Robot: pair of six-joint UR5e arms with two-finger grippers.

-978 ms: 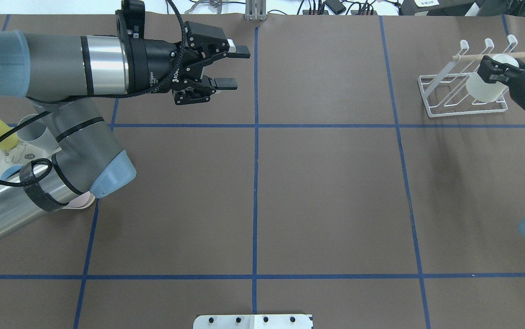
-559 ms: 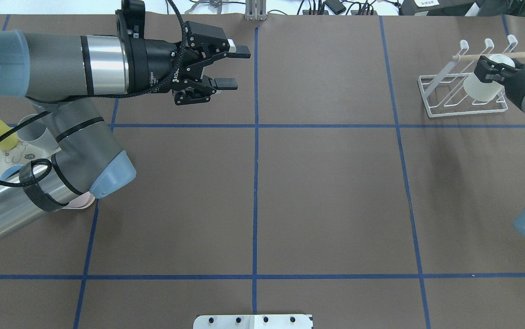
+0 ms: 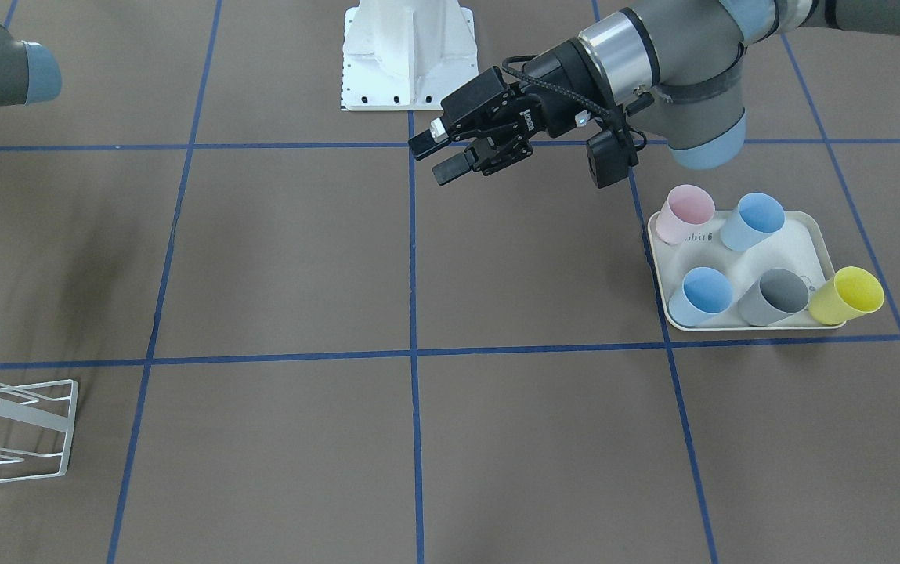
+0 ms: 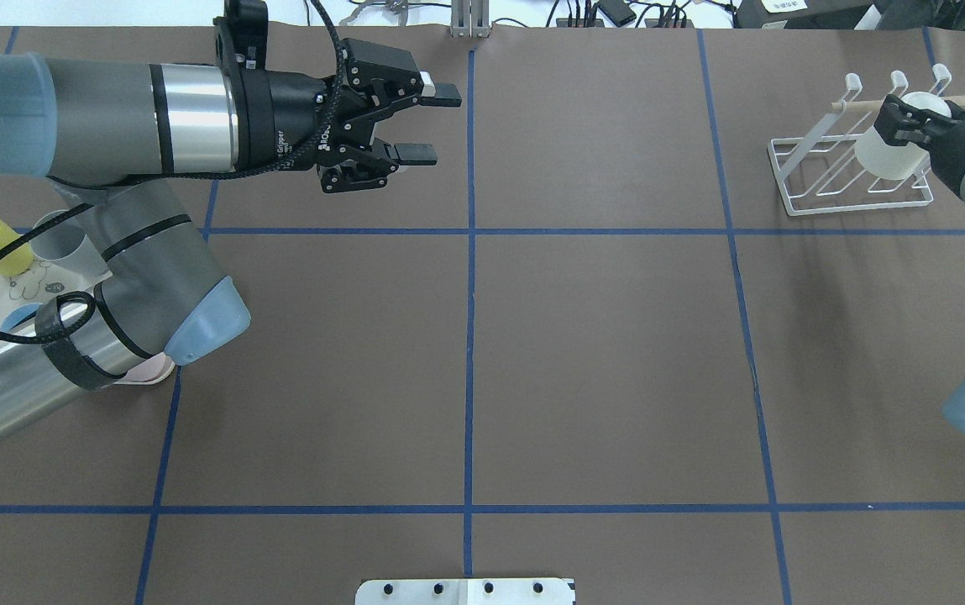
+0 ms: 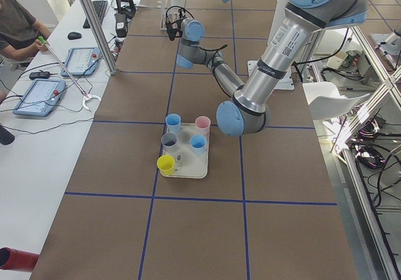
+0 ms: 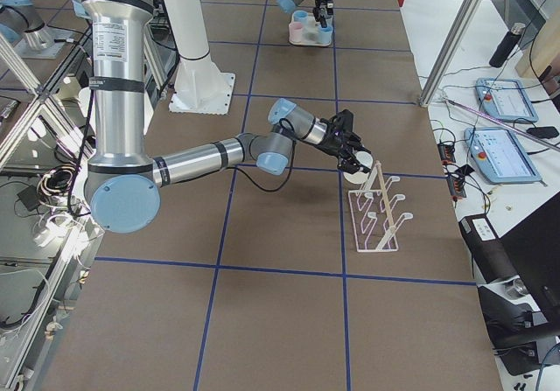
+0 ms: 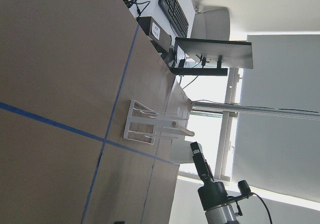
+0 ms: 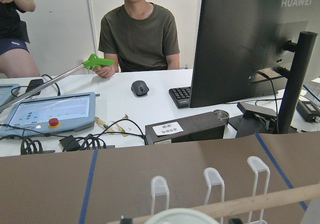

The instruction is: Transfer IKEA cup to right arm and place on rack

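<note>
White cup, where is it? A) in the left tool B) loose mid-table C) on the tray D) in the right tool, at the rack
D: the right tool grips the white cup at the rack; the left tool is open and empty.

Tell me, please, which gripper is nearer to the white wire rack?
The right. The right gripper holds the white cup right at the rack; the left gripper hangs open far across the table.
</note>
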